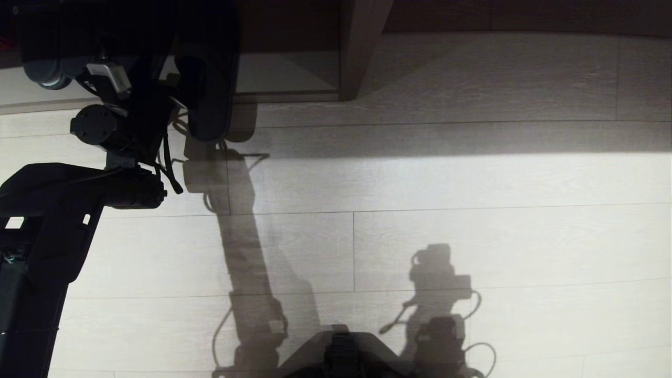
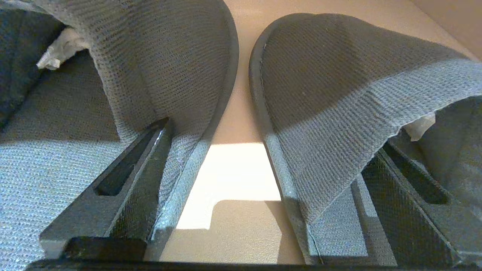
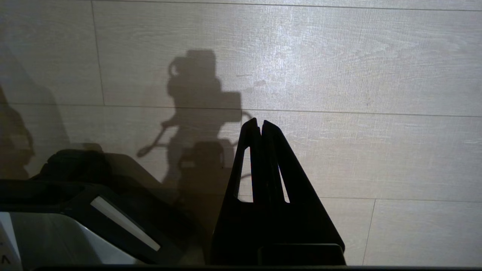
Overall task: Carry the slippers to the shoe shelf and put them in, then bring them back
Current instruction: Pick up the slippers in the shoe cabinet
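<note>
At the upper left of the head view, the left arm is reaching forward over the pale plank floor, its dark bulk hiding most of what it is carrying; one slipper is showing as a dark rounded shape at the front of the shoe shelf, whose pale base board and upright side panel are sitting at the top edge. The slipper's lower end is overlapping the shelf's front lip, though whether it is touching the board cannot be told from here. Long shadows of both arms are lying across the sunlit planks. In the left wrist view, the left gripper is standing spread wide, each finger pushed inside one of the slippers: one finger is sitting under the fabric upper of the slipper on one side, the other finger under the upper of its twin. So the pair is not being pinched between the outspread fingers, though whether it is resting on the surface below cannot be told. The two toes are pointing away from the camera, close together but apart, with a tan surface showing in the gap, part lit, part shaded. A bit of white paper stuffing is peeking from each toe. In the right wrist view, the right gripper is hanging over bare floor beside the robot's base, fingers pressed together, holding nothing.
</note>
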### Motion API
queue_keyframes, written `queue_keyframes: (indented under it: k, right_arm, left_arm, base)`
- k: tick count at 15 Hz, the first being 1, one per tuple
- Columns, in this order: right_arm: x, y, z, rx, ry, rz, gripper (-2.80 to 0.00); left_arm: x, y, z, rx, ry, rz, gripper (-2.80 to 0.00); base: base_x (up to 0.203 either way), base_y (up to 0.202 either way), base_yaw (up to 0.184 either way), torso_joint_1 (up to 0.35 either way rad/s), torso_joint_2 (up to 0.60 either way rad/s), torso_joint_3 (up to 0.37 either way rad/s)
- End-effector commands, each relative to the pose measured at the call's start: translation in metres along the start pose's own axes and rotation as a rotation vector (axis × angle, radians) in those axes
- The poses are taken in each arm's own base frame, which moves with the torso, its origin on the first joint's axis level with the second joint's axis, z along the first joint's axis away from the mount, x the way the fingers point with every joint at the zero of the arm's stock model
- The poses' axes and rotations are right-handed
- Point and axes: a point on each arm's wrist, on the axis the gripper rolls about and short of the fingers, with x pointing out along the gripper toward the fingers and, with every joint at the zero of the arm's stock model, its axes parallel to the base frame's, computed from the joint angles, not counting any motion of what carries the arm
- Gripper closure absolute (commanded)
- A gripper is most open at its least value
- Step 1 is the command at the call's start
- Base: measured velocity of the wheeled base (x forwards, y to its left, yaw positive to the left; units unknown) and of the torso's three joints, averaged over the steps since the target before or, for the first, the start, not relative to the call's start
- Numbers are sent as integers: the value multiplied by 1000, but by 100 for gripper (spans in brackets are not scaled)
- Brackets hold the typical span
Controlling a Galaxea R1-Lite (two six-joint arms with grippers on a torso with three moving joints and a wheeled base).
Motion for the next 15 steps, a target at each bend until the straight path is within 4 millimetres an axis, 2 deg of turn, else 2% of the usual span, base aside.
queue_keyframes:
  k: [1,7,8,15]
  right_arm:
    - [0,0,0,0,-1,0,0]
    - [0,0,0,0,-1,0,0]
    - [0,0,0,0,-1,0,0]
    - [0,0,0,0,-1,1,0]
  left_arm:
    - [1,0,1,-2,0,-3,-280]
    - [1,1,3,0,5,-1,-280]
    - [1,1,3,2,5,-1,0]
    - [2,1,3,0,13,-2,0]
  base:
    - [0,0,0,0,0,0]
    - [0,0,0,0,0,0]
    - [0,0,0,0,0,0]
    - [0,0,0,0,0,0]
